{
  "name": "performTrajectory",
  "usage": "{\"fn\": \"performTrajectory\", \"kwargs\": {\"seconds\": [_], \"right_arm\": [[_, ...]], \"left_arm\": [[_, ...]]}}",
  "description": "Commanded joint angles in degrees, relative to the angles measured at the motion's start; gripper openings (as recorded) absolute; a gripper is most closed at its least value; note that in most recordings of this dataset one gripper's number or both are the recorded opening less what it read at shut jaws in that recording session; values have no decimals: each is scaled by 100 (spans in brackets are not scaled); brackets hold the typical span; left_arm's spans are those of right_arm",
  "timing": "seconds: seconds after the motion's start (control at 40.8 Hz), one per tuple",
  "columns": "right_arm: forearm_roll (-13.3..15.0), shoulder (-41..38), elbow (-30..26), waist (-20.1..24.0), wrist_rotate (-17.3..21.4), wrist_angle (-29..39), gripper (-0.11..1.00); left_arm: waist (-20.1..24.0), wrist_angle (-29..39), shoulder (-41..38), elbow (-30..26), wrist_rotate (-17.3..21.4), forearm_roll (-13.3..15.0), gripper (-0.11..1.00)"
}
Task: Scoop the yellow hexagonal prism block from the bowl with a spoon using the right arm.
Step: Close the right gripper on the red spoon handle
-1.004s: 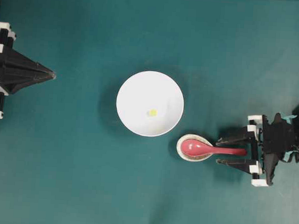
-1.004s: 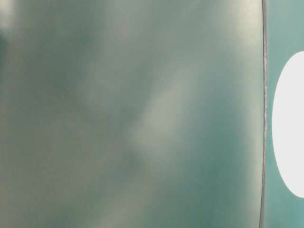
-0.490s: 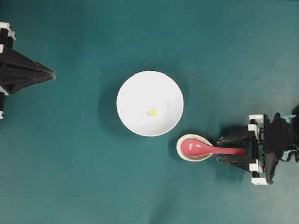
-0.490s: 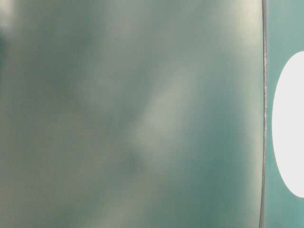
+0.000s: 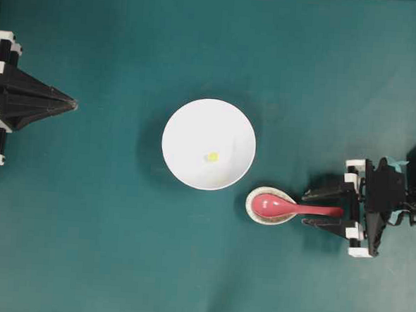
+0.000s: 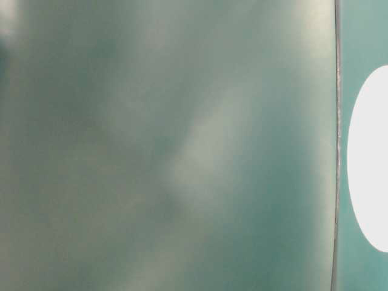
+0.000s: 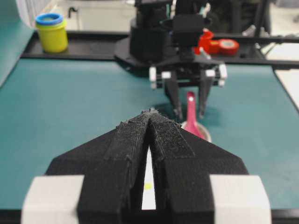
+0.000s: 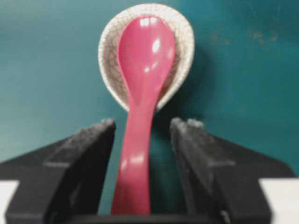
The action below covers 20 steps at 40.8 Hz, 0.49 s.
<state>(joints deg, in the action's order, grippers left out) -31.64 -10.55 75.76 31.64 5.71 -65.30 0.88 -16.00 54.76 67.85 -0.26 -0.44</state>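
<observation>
- The bowl (image 5: 209, 144) is taken as the landmark; it sits on the green table (image 5: 103, 248), roughly mid-scene in the overhead view.
- The yellow hexagonal prism block (image 5: 212, 157) is seen lying inside the bowl, on its floor, slightly toward the spoon side; untouched.
- The spoon (image 5: 290, 206) is parked just beside the bowl, scoop cradled in a small speckled spoon rest (image 5: 252, 202), handle pointed away from the bowl, likely so the handle is presented for a grasp.
- The right end effector (image 5: 322, 210) is placed at the far end of the handle from the bowl; its jaws are spread apart and straddle the handle, one on each side, with a gap visible on both sides in the right wrist view (image 8: 140, 154). Nothing is clamped yet.
- Step is judged as pre-grasp on the spoon; closing on the handle is called for next, scooping not begun.
- The left end effector (image 5: 71, 104) is kept well away from the bowl on the opposite side, fingers pressed together, holding nothing, judged idle since the task is given to the right arm.
- The table-level view is blurred; only a white bowl edge (image 6: 370, 163) is made out.
</observation>
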Motion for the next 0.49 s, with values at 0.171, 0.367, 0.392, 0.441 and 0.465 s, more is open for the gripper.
{"fn": "performTrajectory", "kwargs": {"seconds": [0.171,0.367,0.392,0.441,0.465], "right_arm": [[-18,44,-35,18,0,-53,56],[-9,53,-35,18,0,-141,56],[-18,44,-35,18,-9,-149,56],[-9,44,-44,18,0,-149,55],[-9,44,-35,18,-9,-149,55]], "left_arm": [[9,-18,-44,-158,9,-18,-1],[9,-26,-53,-149,9,-9,-1],[9,-26,-44,-149,0,-18,-1],[9,-26,-53,-149,0,-9,-1],[9,-26,-53,-149,0,-9,-1]]}}
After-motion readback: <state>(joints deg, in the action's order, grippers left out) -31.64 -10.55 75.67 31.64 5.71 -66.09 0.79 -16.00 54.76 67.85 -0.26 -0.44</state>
